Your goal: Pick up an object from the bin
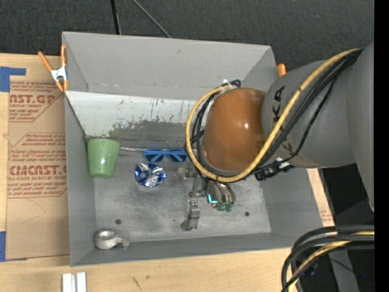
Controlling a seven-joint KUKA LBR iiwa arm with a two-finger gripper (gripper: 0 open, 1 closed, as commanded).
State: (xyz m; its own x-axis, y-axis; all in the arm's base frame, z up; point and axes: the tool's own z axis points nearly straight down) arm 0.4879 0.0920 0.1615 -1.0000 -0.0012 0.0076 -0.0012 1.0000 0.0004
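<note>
My gripper hangs low over the bin floor, right of the middle and just under the orange dome. It is open, with bare floor between its two fingers. A teal patch sits at the right finger; I cannot tell whether it is a loose thing. The nearest things lie to its left: a crumpled blue-and-silver foil wrapper and, behind that, blue sunglasses near the back wall. Neither touches the gripper.
A pale green cup lies on its side against the left wall. A silver metal ring piece sits in the front left corner. The arm and its cables cover the bin's right side.
</note>
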